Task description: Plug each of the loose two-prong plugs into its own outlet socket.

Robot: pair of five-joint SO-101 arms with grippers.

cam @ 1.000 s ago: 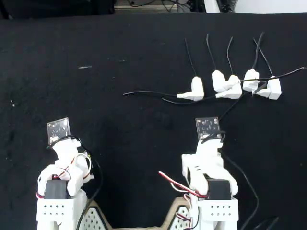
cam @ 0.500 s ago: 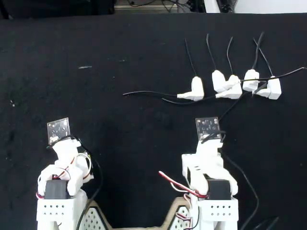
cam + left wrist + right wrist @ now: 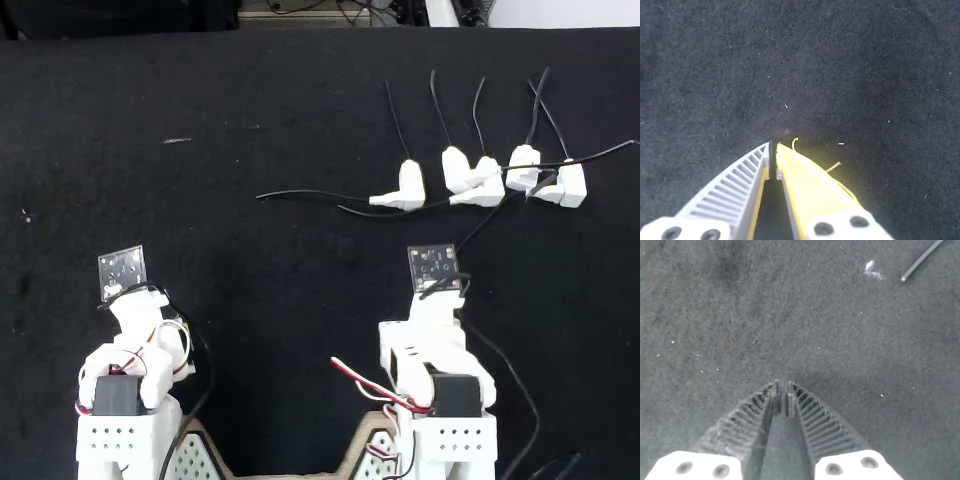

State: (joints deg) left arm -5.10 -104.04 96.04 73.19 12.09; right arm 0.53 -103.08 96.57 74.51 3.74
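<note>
Cluster of white plugs and sockets (image 3: 484,186) with black cords lies on the far right of the black surface (image 3: 200,120), well apart from the left claw (image 3: 774,146) and right claw (image 3: 782,386), both closed on nothing, each pointed down at the surface

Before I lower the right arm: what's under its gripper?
Under the shut right gripper lies black table cloth; a black wire end lies farther off. The patch directly beneath its fingers is hidden.

White black-corded plugs (image 3: 405,187) lie clustered far right.
</note>
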